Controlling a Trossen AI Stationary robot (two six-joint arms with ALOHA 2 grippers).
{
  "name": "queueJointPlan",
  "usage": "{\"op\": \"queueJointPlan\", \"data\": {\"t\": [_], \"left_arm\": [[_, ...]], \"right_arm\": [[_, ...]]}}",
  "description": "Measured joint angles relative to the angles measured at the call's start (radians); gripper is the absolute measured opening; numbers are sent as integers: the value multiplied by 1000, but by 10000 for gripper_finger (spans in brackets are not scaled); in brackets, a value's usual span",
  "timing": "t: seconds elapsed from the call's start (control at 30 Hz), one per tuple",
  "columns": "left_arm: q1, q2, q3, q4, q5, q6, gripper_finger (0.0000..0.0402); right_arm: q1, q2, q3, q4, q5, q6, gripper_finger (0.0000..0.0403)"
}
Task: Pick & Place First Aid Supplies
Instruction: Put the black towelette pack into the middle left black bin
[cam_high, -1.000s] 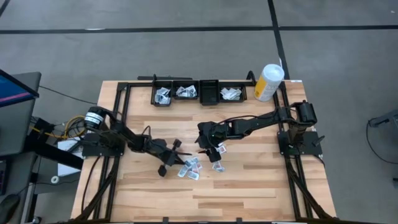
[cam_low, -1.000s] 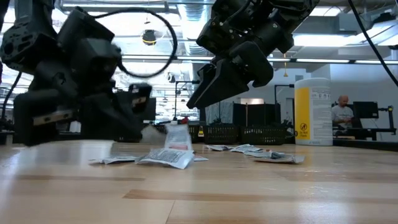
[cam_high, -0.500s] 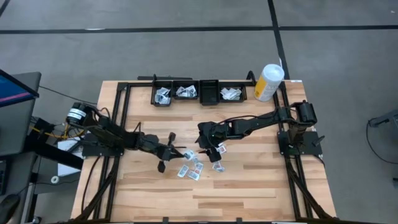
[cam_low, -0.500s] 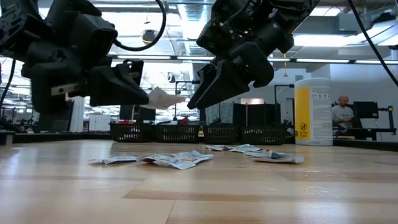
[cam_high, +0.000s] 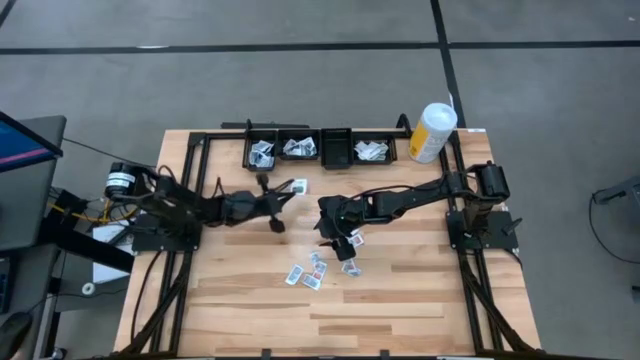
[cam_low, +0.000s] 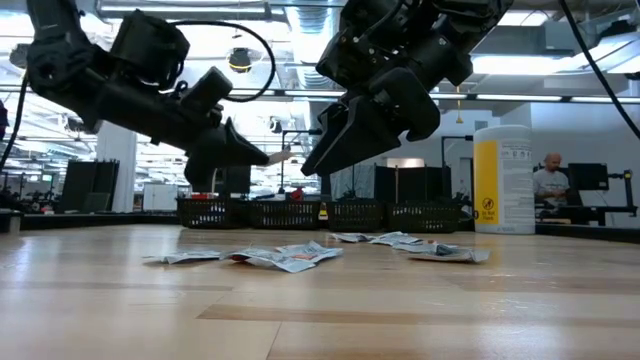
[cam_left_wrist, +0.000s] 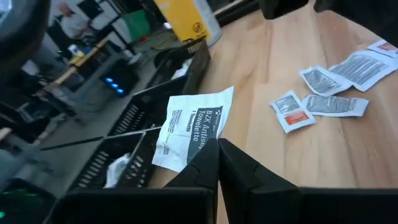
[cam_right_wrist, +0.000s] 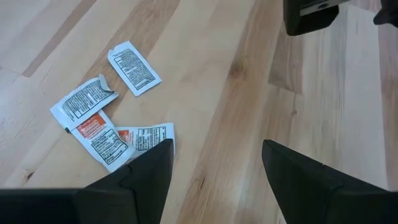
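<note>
Packet (cam_left_wrist: 194, 127) lifted binward (cam_high: 262, 157) (canister (cam_high: 432, 132) aside).

Even, bright overhead light falls on the wooden table (cam_high: 400, 290), leaving only soft, short shadows under the arms. From table height, ceiling lamps (cam_low: 520, 65) behind the table glare white, turning the arms into dark silhouettes. Near the left wrist camera, the room beyond the table blurs; the packet (cam_left_wrist: 193, 127) print stays readable.

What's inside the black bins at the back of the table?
Three black bins hold white packets; one looks empty from above. Anything under those packets is hidden.
</note>
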Motion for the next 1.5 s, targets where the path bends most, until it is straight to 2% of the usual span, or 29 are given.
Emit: {"op": "queueJointPlan", "data": {"t": [0.1,0.3,0.57,0.67,0.8,0.9,1.13,1.23,1.4,1.5], "left_arm": [[32,0,0,23,40,-3,8],[103,0,9,164,44,-24,12],[283,0,116,135,45,-72,44],[362,0,156,65,47,-120,51],[464,1,179,21,149,-210,52],[502,1,179,-2,218,-280,50],[468,1,179,-66,330,-295,51],[432,16,179,-93,343,-295,49],[357,129,179,-100,323,-336,55],[314,213,192,-101,217,-336,66]], "right_arm": [[-7,0,0,0,0,5,240],[-23,0,0,0,0,5,240],[-50,0,0,0,0,8,240],[-56,0,0,1,0,8,240],[-62,0,0,2,0,8,240],[-58,0,0,1,0,19,240],[-60,0,0,1,0,31,240],[-59,0,0,0,0,32,240],[-59,0,0,-34,0,32,240],[-59,0,0,-58,0,35,240]]}}
